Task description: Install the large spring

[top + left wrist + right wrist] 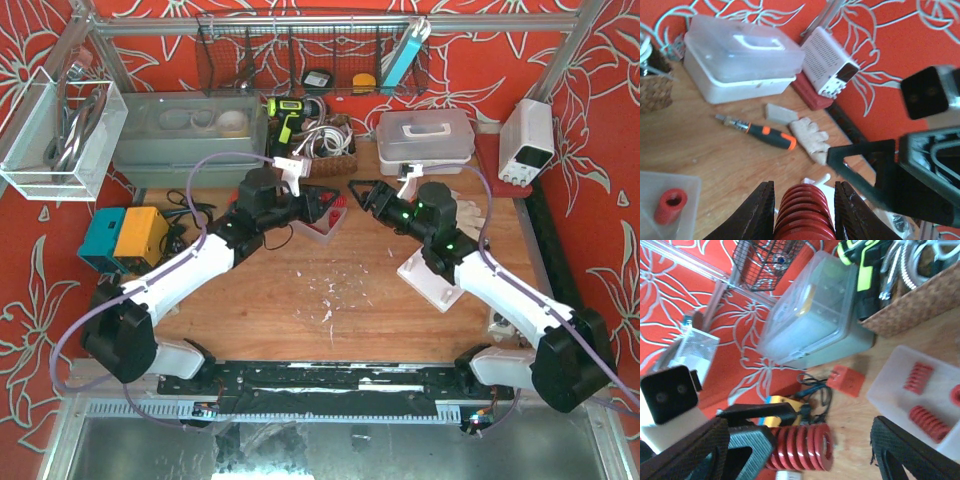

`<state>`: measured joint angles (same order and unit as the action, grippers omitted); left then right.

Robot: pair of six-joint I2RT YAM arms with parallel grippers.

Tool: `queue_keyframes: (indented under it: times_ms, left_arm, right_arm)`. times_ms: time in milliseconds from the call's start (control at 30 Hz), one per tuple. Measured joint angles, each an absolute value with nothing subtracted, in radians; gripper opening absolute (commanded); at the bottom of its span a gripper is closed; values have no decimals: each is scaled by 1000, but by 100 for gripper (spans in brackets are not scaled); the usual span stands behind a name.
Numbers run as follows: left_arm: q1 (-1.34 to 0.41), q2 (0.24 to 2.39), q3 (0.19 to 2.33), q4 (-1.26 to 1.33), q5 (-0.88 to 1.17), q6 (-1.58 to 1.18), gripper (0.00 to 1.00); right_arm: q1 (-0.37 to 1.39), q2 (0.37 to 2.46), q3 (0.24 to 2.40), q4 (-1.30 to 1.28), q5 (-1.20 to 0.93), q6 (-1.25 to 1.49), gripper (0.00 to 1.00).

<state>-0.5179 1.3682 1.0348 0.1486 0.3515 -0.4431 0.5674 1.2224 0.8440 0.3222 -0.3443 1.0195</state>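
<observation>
My left gripper (pixel 328 203) is shut on the large red spring (pixel 337 206) and holds it above the table's middle back. In the left wrist view the spring (pixel 802 215) sits lengthwise between the two dark fingers (pixel 760 210). My right gripper (pixel 362 192) is open and empty, facing the spring's free end from close by. In the right wrist view the spring (pixel 805 447) sticks out of the left gripper's fingers (pixel 747 440), between my wide-open right gripper (pixel 800 426) pads. The right gripper also shows in the left wrist view (pixel 865 165).
A white tray (pixel 890 375) with smaller red springs (pixel 917 377) lies under the grippers. A white fixture plate (pixel 432 278) lies at the right. A screwdriver (pixel 760 132), a glove (pixel 810 137), a lidded box (pixel 740 55) and a power supply (pixel 827 67) stand behind.
</observation>
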Motion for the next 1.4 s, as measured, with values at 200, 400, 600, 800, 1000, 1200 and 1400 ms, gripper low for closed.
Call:
queue_keyframes:
  times_ms: [200,400,600,800,1000,1200,1400]
  left_arm:
    - [-525,1313,907,371,366,-411,0]
    - [-529,1266,837,546,385,-400,0]
    - [-536,1266,833,639,392,-401,0]
    - [-550,1267,821,707,390,-401,0]
    - [-557,1275,820,733,378,-389,0]
    - [-559,1277,797,778,367,-380,0]
    - [-570,1278,793,821,363,-371,0]
  right_arm:
    - [567,1246,811,451,-410,1276,70]
    - [568,1271,788,560,-439,1442,68]
    - [571,1281,787,663,-463,1543,64]
    - [596,1343,776,828,-481,1660,61]
    - [616,1343,744,888,-480,1708,53]
    - [616,1324,741,909,-475,1720,43]
    - [621,1301,731,909,-452,1722,30]
